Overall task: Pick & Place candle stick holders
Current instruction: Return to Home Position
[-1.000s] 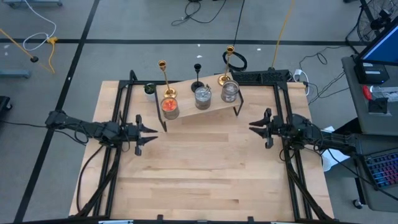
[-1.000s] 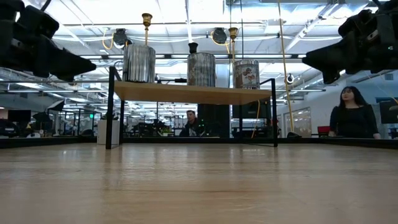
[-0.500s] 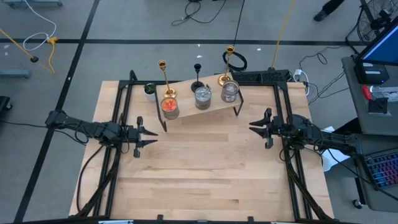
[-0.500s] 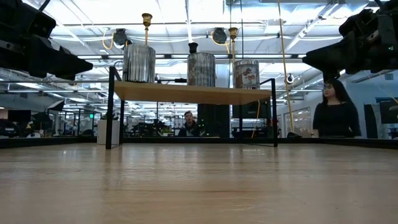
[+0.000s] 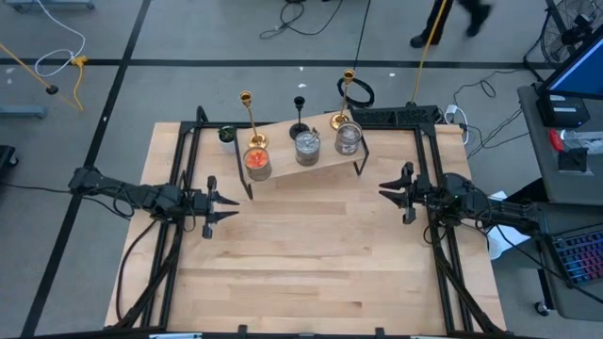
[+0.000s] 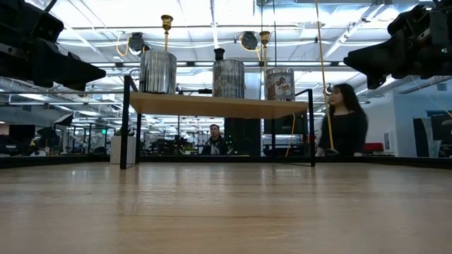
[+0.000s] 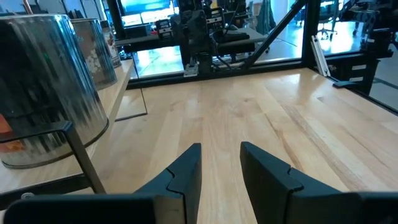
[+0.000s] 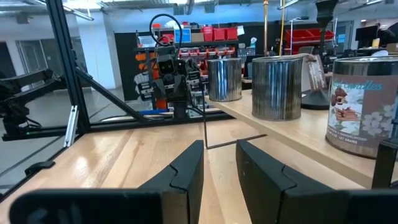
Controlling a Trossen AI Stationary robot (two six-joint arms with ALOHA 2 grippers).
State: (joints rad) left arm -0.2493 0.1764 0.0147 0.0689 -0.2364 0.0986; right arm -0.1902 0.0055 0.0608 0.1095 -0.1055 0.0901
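Left gripper (image 5: 219,202) and right gripper (image 5: 394,193) hover away from the shelf (image 5: 325,162), both empty with fingers parted on either side of it; retract level and slowly, clear of the candle stick holders (image 5: 250,121) standing upright along its rear edge

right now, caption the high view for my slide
Three candle stick holders and three candles stand on the shelf; left gripper and right gripper hover open, empty, either side.

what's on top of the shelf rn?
On the shelf: orange candle, silver candle, labelled candle in front; behind them gold candlestick, black candlestick, second gold candlestick. Candles hide their bases in the low view. Left gripper, right gripper hover open, away from it.
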